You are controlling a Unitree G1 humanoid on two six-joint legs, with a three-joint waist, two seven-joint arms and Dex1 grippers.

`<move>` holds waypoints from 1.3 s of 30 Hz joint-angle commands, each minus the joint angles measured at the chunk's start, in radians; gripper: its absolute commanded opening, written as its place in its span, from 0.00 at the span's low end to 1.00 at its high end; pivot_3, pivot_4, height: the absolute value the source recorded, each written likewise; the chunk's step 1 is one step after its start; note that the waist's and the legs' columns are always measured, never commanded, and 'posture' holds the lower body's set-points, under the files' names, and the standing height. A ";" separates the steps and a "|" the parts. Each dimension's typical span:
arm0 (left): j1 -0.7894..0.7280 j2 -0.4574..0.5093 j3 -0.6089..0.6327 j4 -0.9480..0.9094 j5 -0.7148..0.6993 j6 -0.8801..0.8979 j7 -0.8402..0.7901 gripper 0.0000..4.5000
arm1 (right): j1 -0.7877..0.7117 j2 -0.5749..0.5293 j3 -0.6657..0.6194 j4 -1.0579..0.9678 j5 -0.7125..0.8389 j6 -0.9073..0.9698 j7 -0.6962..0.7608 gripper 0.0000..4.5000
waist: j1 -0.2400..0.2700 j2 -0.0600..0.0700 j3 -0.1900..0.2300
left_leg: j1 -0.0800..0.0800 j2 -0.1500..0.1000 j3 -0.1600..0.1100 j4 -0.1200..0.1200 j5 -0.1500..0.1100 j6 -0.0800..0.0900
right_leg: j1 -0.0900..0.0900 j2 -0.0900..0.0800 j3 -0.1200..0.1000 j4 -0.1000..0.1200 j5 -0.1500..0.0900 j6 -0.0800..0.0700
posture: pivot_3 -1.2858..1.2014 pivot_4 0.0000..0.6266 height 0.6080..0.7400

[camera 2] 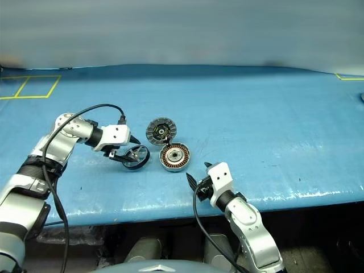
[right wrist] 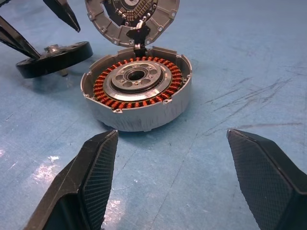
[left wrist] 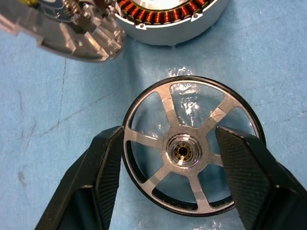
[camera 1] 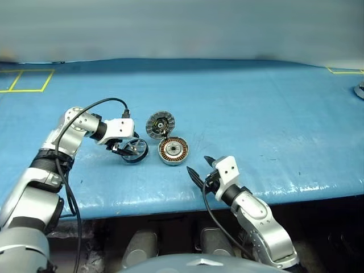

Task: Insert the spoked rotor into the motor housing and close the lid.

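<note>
- Fingers of left gripper (left wrist: 175, 179) straddle rotor (left wrist: 192, 153) flat on the mat, one each side of the rim, no firm clamp visible.
- Housing (camera 1: 173, 151) lies just right of it, lid (camera 1: 160, 125) swung open.
- Right gripper (camera 1: 200, 170) open, empty, near housing.

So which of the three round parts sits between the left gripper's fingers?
The spoked rotor: black rim, silver spokes, flanked by the left gripper. The copper-wound motor housing and ribbed lid lie beyond.

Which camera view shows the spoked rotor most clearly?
The left wrist view: the spoked rotor lies flat between the left gripper's fingers, with spokes and hub plain. The right wrist view shows it edge-on beside the motor housing. Both eye views show it small, under the left gripper.
</note>
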 commanded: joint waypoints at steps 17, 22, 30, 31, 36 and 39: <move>0.111 0.041 0.028 -0.200 -0.007 0.298 0.033 0.72 | -0.017 0.002 0.002 -0.015 0.001 0.005 0.008 0.85 | 0.001 0.000 0.000 | 0.000 0.000 0.000 0.000 0.000 0.000 | 0.000 0.000 0.001 0.000 0.002 -0.003 | 0.52 0.24 1.00; 0.114 0.027 0.023 -0.197 0.007 0.300 0.081 0.72 | -0.015 -0.002 0.003 -0.019 -0.004 0.009 0.008 0.85 | 0.001 0.000 0.000 | 0.000 0.000 0.001 0.000 0.000 0.000 | 0.000 0.000 0.002 0.000 0.002 -0.003 | 0.52 0.24 1.00; 0.119 0.030 0.021 -0.214 -0.002 0.322 0.062 0.51 | -0.017 -0.003 0.007 -0.017 -0.010 0.014 0.010 0.85 | 0.001 0.000 0.000 | 0.000 0.000 0.001 0.000 0.000 0.000 | 0.000 0.000 0.002 0.000 0.002 -0.003 | 0.52 0.24 1.00; 0.121 0.035 0.021 -0.221 -0.008 0.326 0.048 0.45 | -0.017 -0.003 0.008 -0.017 -0.011 0.015 0.011 0.85 | 0.001 0.001 0.000 | 0.000 0.000 0.001 0.000 0.000 0.000 | 0.000 0.000 0.002 0.000 0.002 -0.003 | 0.52 0.24 1.00; 0.127 0.060 0.032 -0.242 -0.028 0.333 0.011 0.28 | -0.017 -0.006 0.011 -0.015 -0.018 0.021 0.015 0.85 | 0.001 0.001 0.000 | 0.001 0.000 0.002 0.000 0.000 0.001 | 0.000 0.000 0.003 0.000 0.002 -0.002 | 0.52 0.24 1.00; 0.143 0.089 0.042 -0.288 -0.063 0.360 -0.040 0.28 | -0.013 -0.007 0.010 -0.018 -0.020 0.019 0.018 0.85 | 0.000 0.001 0.000 | 0.001 0.000 0.003 0.000 -0.001 0.001 | -0.001 0.000 0.004 0.000 0.002 -0.002 | 0.52 0.24 1.00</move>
